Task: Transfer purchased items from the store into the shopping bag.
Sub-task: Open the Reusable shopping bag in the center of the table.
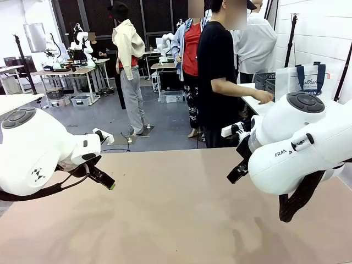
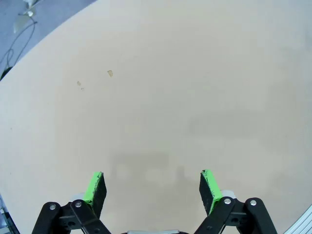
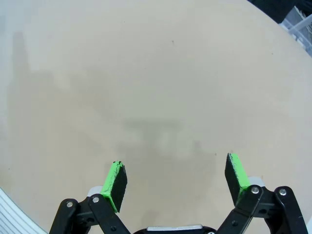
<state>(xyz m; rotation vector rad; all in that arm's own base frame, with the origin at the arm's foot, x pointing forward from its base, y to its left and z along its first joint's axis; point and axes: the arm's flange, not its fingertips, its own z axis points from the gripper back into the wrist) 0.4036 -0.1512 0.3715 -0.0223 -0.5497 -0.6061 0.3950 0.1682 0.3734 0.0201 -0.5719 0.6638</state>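
- Starting at the left fingers [image 2: 95, 187]: spread about as wide as possible, green pads [image 2: 209, 187] well apart, gripping nothing at all.
- Hanging above plain tan worktop [image 2: 161, 97], faint shadow right underneath, couple of tiny specks [image 2: 109, 73] farther out.
- Same deal with the right fingers [image 3: 116, 183]: wide open, nothing held, just tan worktop and a soft shadow below.
- From the front, left fingers [image 1: 104, 180] poking down and to the right off the white left arm [image 1: 33, 154] at the near left.
- Bulky right arm [image 1: 297, 148] at the near right, well apart from the left one, both above the worktop.
- Now the shopping bag [image 1: 308, 77]: upright, way off on a white side table [image 1: 253, 104] at the far right, partly hidden behind the right arm.
- Navy handles up top, navy lettering on the front, nowhere near either set of fingers.
- Just left of the bag, dark mesh baskets [image 1: 267, 81], with a hand [image 1: 264, 97] resting right by them.
- Belongs to a person [image 1: 215, 71] in a black tee standing at that side table, a few more people behind.
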